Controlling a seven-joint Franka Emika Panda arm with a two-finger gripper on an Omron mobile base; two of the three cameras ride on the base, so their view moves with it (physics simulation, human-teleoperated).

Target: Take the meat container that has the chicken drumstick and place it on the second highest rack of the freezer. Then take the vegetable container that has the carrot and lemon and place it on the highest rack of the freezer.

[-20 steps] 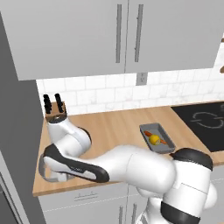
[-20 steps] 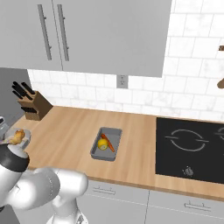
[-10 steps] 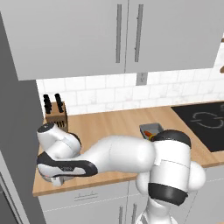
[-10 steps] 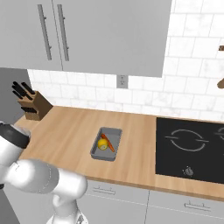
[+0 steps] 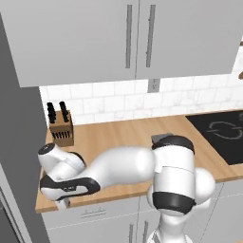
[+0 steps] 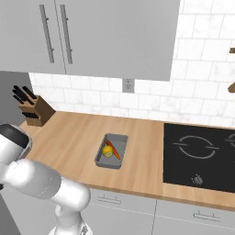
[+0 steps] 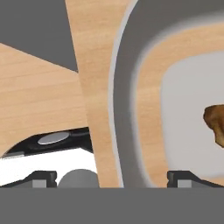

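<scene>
The pincer (image 7: 111, 179) stands with its jaws wide apart, one tip on each side of the rounded rim of the light-grey meat container (image 7: 127, 87). The chicken drumstick (image 7: 215, 122) lies inside that tub. The vegetable container (image 6: 111, 150) rests on the wooden worktop (image 6: 73, 142), left of the black cooktop (image 6: 199, 153), holding the lemon (image 6: 108, 151) and the carrot (image 6: 115, 151).

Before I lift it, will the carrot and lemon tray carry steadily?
The vegetable container looks rigid with sloped walls, so it probably won't flex. The round lemon may roll if tilted. The carrot leans beside it and could slide.
</scene>
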